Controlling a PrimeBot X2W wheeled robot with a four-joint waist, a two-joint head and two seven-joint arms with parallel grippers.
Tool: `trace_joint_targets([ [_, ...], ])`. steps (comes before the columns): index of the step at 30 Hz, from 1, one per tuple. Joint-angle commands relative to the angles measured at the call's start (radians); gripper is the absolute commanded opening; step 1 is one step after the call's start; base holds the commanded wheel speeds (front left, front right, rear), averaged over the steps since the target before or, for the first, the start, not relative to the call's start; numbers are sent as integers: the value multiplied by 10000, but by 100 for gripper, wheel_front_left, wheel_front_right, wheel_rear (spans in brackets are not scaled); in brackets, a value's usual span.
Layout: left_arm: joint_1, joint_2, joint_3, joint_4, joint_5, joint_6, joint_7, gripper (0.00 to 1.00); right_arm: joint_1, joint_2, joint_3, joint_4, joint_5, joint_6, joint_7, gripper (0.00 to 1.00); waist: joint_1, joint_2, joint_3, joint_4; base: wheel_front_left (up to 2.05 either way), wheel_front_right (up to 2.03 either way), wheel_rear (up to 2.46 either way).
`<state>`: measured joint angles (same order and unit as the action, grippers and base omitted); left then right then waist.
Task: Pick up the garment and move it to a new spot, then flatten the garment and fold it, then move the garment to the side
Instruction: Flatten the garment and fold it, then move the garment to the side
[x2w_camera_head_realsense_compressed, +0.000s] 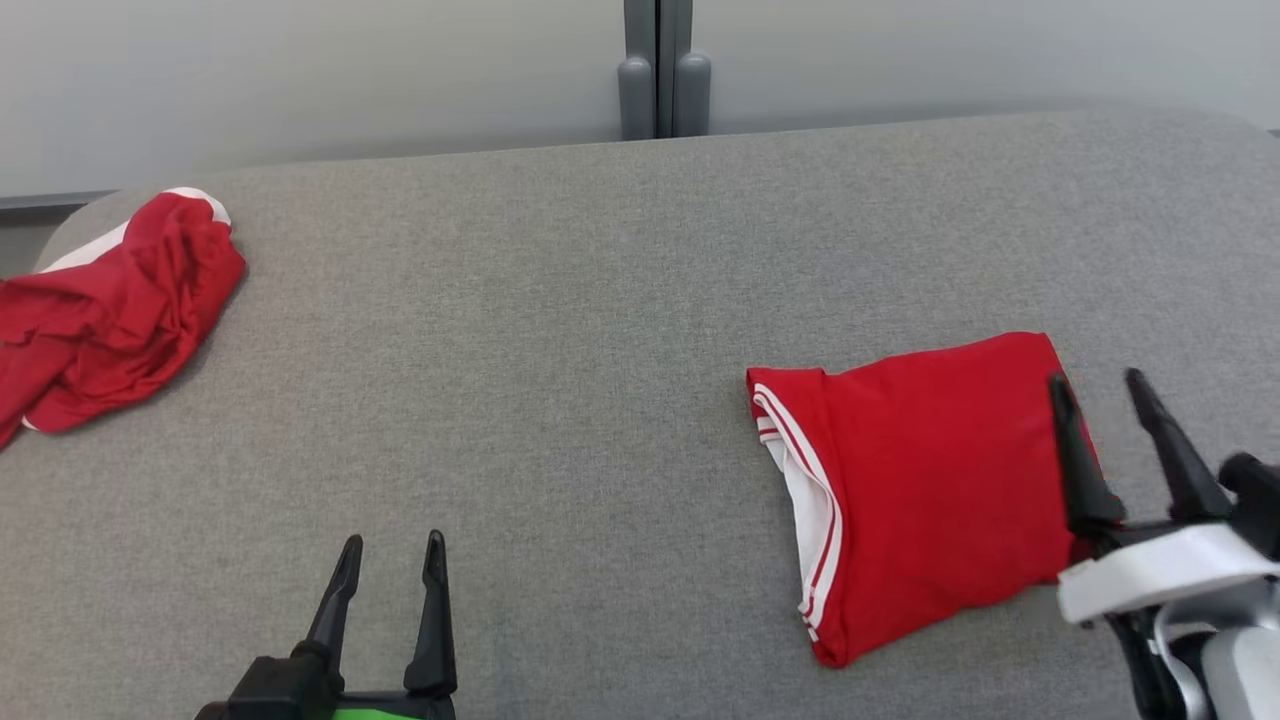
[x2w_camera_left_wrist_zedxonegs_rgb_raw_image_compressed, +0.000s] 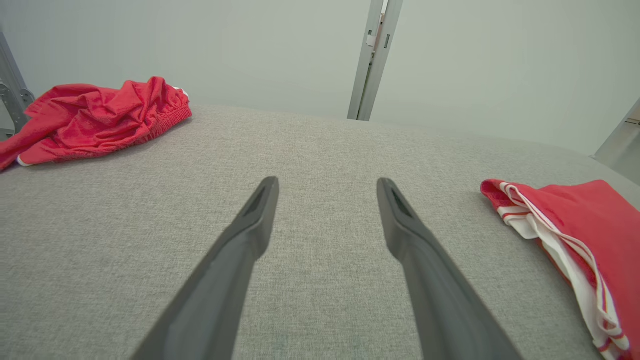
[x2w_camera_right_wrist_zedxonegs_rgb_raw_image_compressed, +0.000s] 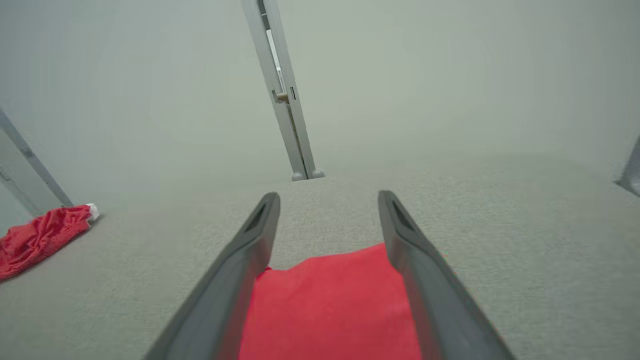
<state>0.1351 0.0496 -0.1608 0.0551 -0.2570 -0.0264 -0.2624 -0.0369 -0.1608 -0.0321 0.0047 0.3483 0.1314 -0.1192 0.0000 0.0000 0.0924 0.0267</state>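
Right jaws: wide apart, clamped on nothing. The right fingers (x2w_camera_head_realsense_compressed: 1078, 460) stand at the right edge of the folded red garment (x2w_camera_head_realsense_compressed: 930, 490). In the head view the inner finger overlaps that edge and the outer finger lies over bare worktop (x2w_camera_head_realsense_compressed: 550, 350). In the right wrist view the red cloth shows between and beneath the two fingers. Neither finger touches the cloth.

Right arm: its white wrist (x2w_camera_head_realsense_compressed: 1160, 570) enters at the lower right of the head view, with the fingers pointing away from the robot and tilted slightly left.

Left jaws: wide apart and empty. The left fingers (x2w_camera_head_realsense_compressed: 432, 620) hang over bare worktop at the lower left, pointing away from the robot, well apart from both cloths.

Garment: lies flat on the right part of the grey worktop. Its white-striped hem faces left.

Second garment (x2w_camera_head_realsense_compressed: 110, 310): red with white trim, crumpled at the far left edge of the worktop.
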Motion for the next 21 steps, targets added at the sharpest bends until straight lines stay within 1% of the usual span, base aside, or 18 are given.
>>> trace_joint_targets([
  [1, 215, 19, 51, -2, 64, 5, -32, 100, 381, -225, -346, 191, -416, -15, -451, 100, 0, 0, -212, -68, 0, 0, 0],
  [4, 297, 22, 187, -61, 167, -9, -32, 100, 952, -500, -958, 721, -1561, -11, -1245, 100, 0, 0, -450, -54, 0, 0, 0],
  [6, 428, 20, 290, -105, 276, -23, -32, 100, 1316, -583, -1187, 1110, -2096, -11, -1421, 100, 0, 0, -626, -51, 0, 0, 0],
  [10, 638, 22, 569, -239, 463, -92, -32, 100, 1813, -528, -1411, 1006, -2545, -12, -1459, 100, 0, 0, -852, -2, 0, 0, 0],
  [12, 753, 20, 719, -227, 507, -122, -32, 100, 2031, -374, -1635, 881, -2584, -15, -1462, 100, 0, 0, -906, 27, 0, 0, 0],
  [15, 824, 20, 816, -154, 444, -133, -32, 100, 2257, -284, -1693, 625, -2573, -15, -1461, 100, 0, 0, -960, 124, 0, 0, 0],
  [17, 860, 20, 850, -140, 429, -85, -32, 100, 2478, -256, -1595, 654, -2532, -15, -1458, 100, 0, 0, -969, 176, 0, 0, 0],
  [21, 962, 20, 866, -111, 399, -131, -32, 100, 2572, -240, -1445, 579, -2544, -15, -1459, 100, 0, 0, -919, 228, 0, 0, 0],
])
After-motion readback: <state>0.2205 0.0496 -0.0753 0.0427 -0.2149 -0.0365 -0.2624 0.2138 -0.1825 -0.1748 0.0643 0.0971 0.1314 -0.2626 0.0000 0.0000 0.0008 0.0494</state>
